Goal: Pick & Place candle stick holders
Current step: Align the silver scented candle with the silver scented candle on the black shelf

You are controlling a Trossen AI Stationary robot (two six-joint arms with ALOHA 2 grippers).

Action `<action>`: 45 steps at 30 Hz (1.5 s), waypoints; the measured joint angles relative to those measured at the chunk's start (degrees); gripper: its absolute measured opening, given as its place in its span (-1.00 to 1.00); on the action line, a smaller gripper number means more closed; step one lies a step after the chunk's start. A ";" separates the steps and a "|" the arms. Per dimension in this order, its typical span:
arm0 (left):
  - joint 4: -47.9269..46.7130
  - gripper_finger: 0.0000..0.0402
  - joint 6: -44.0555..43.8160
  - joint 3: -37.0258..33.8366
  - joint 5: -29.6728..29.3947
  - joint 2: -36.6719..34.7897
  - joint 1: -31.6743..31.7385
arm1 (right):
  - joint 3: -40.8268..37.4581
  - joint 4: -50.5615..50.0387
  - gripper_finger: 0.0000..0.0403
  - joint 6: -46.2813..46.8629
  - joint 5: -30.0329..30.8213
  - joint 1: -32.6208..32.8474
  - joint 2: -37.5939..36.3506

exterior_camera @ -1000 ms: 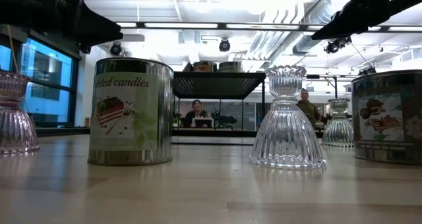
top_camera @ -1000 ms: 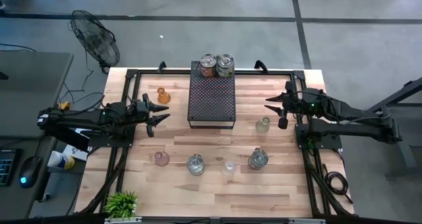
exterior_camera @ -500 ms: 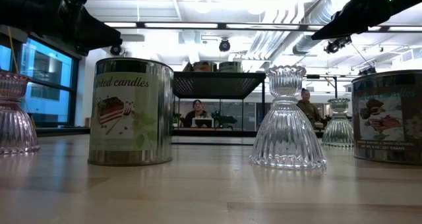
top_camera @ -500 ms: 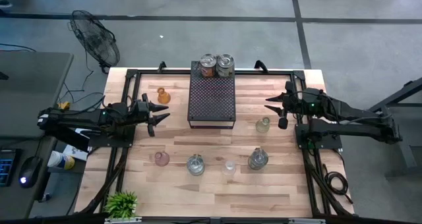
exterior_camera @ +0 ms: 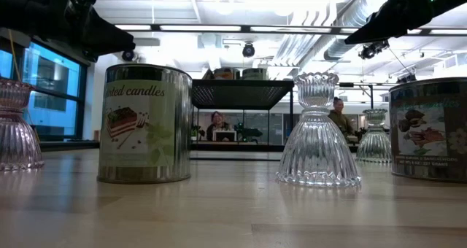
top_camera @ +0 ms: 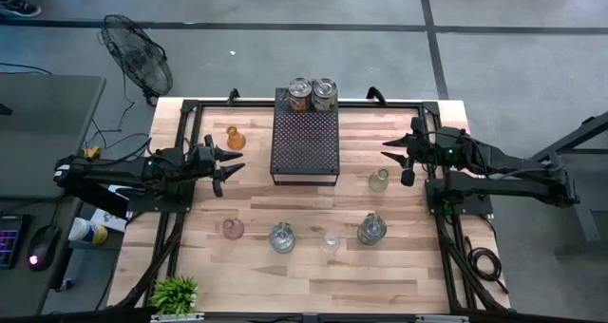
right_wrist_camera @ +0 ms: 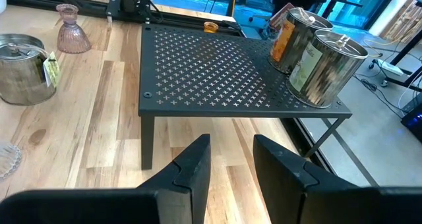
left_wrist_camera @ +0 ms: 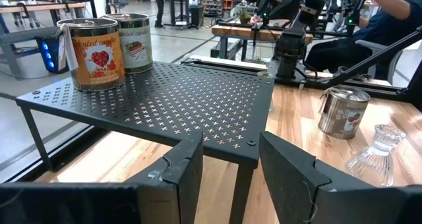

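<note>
Your left gripper (top_camera: 231, 161) hangs over the left side of the table (top_camera: 304, 271), fingers parted with nothing between them, pointing toward the black perforated tray (top_camera: 305, 147). Your right gripper (top_camera: 391, 150) mirrors it from the right side, jaws likewise apart and empty, also facing the tray. Two candle tins (top_camera: 313, 94) stand at the tray's far end. None of the candle stick holders is on the tray: you have an amber holder (top_camera: 235, 138) near the left gripper, on its far side, and a pale holder (top_camera: 378, 180) just beside the right gripper on its near side. Along the near part of the table sit a pinkish holder (top_camera: 233, 229) and a small clear holder (top_camera: 330, 241). Two silvery round items (top_camera: 281, 237) flank that clear one; from above you might take them for holders, but they look more like tins. A small green plant (top_camera: 175, 293) sits at the near left corner.
</note>
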 joint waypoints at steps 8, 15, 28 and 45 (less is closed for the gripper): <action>-0.39 -0.28 -0.59 0.00 0.07 0.01 -0.02 | 0.00 -0.11 -0.47 0.00 0.02 0.00 0.00; -0.35 -0.28 -0.66 0.00 0.09 0.00 -0.02 | 0.02 -0.33 -0.47 0.04 0.02 -0.02 0.02; 0.04 -0.28 1.70 0.00 1.56 0.00 -0.02 | 0.00 -0.24 -0.47 0.61 -2.23 0.00 -0.91; 0.09 -0.28 2.77 0.00 1.55 0.02 -0.02 | 10.30 -6.62 -0.47 18.70 -2.81 7.14 3.93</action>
